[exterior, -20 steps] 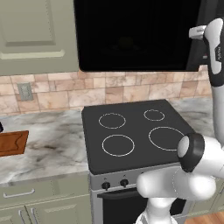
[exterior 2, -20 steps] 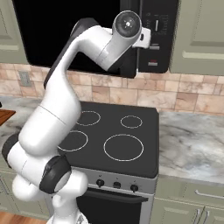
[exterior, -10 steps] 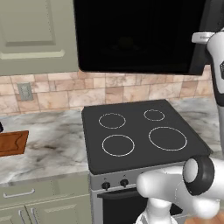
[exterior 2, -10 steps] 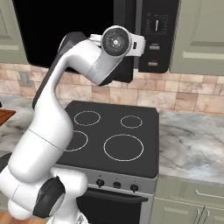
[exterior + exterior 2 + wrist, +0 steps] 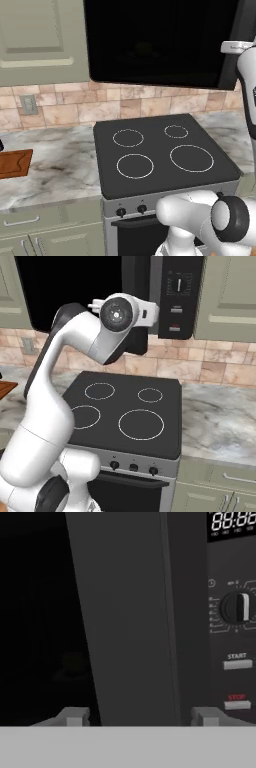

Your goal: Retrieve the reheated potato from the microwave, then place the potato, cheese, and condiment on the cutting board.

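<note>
One thing first, says the first: where is the potato [image 5: 72,662]?

Deep in the microwave [image 5: 176,301], answers the second. The hand view shows a faint roundish lump low in the dark cavity, too dim to make out more.

First: And the door [image 5: 130,612]?

Second: It stands shut. The hand view meets it face-on, its frame a tall grey slab between the window on one side and the panel [image 5: 235,637] on the other. The panel carries a knob [image 5: 236,608], a START bar and a red STOP label.

First: What of the claw [image 5: 140,716]?

Second: Released. Its two fingertips [image 5: 75,716] stand wide apart, one on each side of the door's edge. A dark gap shows between each tip and the slab, so it grips nothing.

First: And the arm [image 5: 75,366]?

Second: It reaches up from the base, its wrist just in front of the microwave, high over the stove [image 5: 160,155].

First: The board [image 5: 14,162]?

Second: Flat on the marble surface [image 5: 60,170], well to the left of the stove. The right base view catches one corner of it at its left edge.
</note>
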